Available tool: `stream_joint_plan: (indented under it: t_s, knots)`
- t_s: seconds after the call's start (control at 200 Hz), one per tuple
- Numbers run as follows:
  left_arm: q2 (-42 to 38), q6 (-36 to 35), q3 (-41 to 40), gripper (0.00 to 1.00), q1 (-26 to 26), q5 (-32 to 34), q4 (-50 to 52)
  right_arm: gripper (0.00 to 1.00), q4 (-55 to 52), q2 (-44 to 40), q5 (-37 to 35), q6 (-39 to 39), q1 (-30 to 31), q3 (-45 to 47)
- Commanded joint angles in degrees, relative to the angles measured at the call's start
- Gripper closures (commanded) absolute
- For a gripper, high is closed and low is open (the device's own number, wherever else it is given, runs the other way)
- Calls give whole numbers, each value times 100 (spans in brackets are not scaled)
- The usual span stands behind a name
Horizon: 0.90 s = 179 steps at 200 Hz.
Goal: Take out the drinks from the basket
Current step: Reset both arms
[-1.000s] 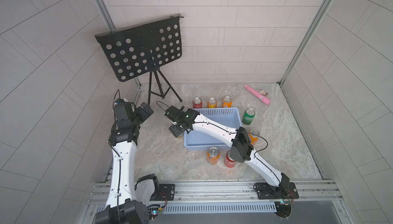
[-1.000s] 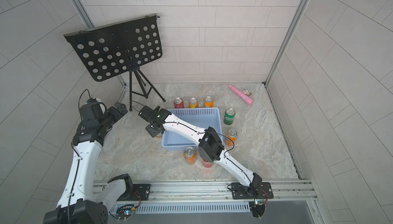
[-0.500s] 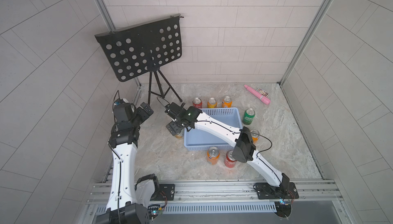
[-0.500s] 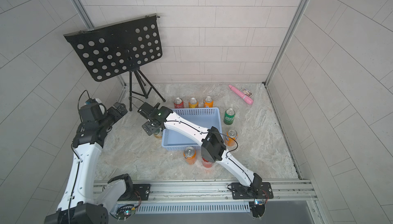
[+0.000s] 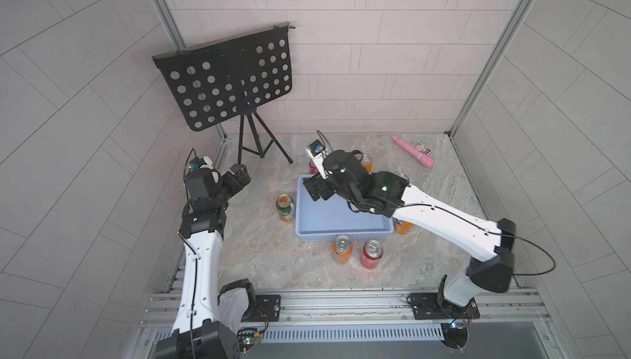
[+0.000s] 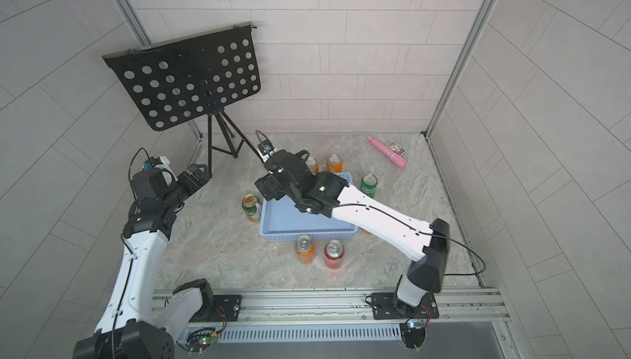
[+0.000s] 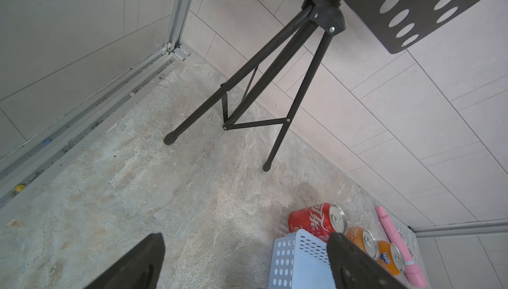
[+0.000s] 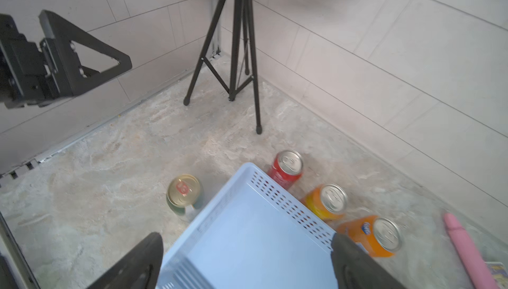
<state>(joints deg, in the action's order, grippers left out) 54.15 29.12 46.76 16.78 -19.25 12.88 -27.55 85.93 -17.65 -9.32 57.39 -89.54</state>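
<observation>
In both top views the left gripper (image 5: 240,174) hung left of centre, its jaws spread and empty. To its right, the green can with the red-gold label (image 5: 285,207) stood on the tabletop (image 5: 259,255), just beside the left wall of the basket (image 5: 341,235) at mid-frame. The right gripper (image 5: 317,190) hovered over the basket's upper left corner, jaws wide apart and gripping nothing. An orange can (image 5: 342,248) and a red can (image 5: 372,254) stood just below the basket. A green can (image 6: 368,184) stood to its upper right.
</observation>
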Motion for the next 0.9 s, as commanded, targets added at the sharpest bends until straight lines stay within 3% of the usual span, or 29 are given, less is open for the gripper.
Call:
stream_joint_plan:
  t_s: [0.0,0.085,0.25,0.32,0.39,0.59,0.74,0.891]
  knots:
    - [5,-132,-333,0,-147,273,-511,0,1413,-1278,-1030,403,-125,1648]
    - [-260,-217,-784,0,-474,1193,-793,0,1603,-2358,-1671,434,-353,2696]
    - [-767,-775,-1575,0,-1650,3471,-1298,0,1625,-3966,-2625,334,-1218,4230]
    - [-690,-873,-1914,0,-1783,4024,-1721,0,1626,-4364,-3114,-9,-1740,4665]
    - [-597,-912,-2207,0,-1779,4402,-2198,0,1685,-4624,-3138,-116,-2326,5037]
    - [-476,-1219,-2925,0,-1784,4673,-3410,0,2513,-4764,-3123,-447,-3582,6188]
    - [79,-1556,-3172,0,-1782,4488,-3933,0,4651,-4426,-3119,200,-3811,7336]
    - [853,-1852,-3262,0,-1783,4173,-4530,0,5968,-3598,-2961,644,-4070,7716]
